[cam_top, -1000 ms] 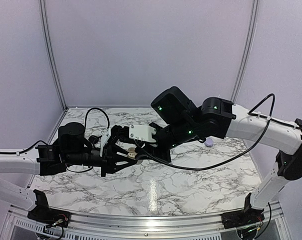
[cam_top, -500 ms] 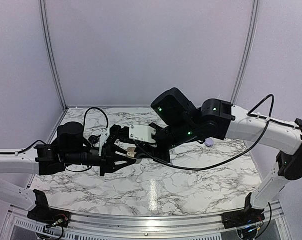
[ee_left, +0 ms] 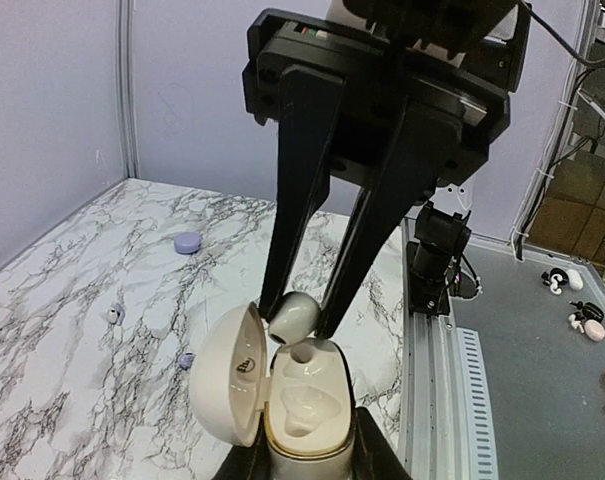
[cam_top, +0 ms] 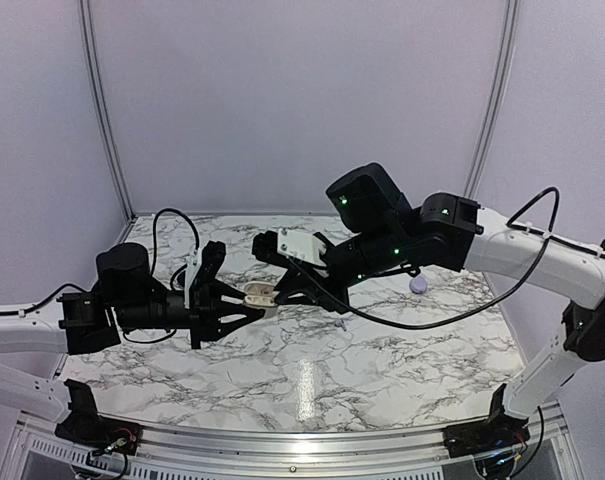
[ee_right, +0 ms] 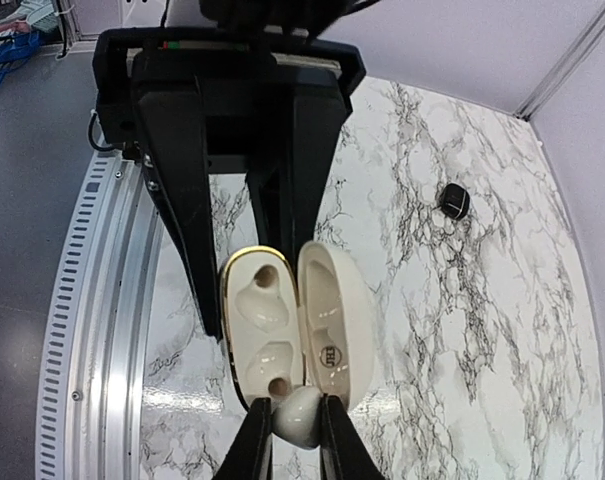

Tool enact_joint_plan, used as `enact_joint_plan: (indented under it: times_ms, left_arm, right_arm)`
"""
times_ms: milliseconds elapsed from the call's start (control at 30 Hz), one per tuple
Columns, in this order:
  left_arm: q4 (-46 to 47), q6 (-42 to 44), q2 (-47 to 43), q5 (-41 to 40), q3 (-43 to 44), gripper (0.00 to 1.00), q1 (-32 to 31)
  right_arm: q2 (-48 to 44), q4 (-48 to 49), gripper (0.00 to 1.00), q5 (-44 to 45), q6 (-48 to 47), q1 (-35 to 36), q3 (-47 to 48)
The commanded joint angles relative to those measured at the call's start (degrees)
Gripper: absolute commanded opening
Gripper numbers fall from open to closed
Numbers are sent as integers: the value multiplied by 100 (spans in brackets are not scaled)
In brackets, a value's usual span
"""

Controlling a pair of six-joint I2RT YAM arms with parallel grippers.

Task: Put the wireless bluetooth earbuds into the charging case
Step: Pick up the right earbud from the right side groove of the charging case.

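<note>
Right gripper (ee_right: 298, 425) first: its two black fingers are pressed in on a small cream bean-shaped plastic earbud (ee_left: 294, 315). They pinch it by the sides, which I reckon leaves its underside free to drop in. The earbud hangs right at the mouth of one socket of the cream pebble-shaped plastic charging case (ee_right: 265, 330). It looks not yet seated, and I can't tell whether it is touching the rim.

The left gripper (cam_top: 250, 300) is clamped on the charging case's lower body and holds it up off the table. The hinged lid (ee_left: 227, 372) is swung fully aside. That way both wells face the incoming earbud and nothing blocks the approach.

Now the count: one charging case in hand, one earbud in the pinch, and two sockets, both looking empty. Out on the white-and-grey marbled tabletop (ee_left: 72, 300) there's one round lilac puck (ee_left: 187, 243), one tiny pale bud (ee_left: 115, 314), one tiny lilac bud (ee_left: 186, 360) and one small black case (ee_right: 454, 201).
</note>
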Motion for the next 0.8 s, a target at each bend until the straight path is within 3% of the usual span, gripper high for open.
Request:
enact_joint_plan:
  times_ms: [0,300,767]
  left_arm:
    - [617,58,-251,7,-109,0,21]
    - [913,156,-440,-112,-344,0,21]
    - [1036,380,-549,-573,-392,0,21]
  right_arm:
    - [-157,160,8,-331,181,-181,-100]
    - [-471,846,6,-473,462,-318,-257]
    - [-1090,2041,7,-1397,1154,-436,-721]
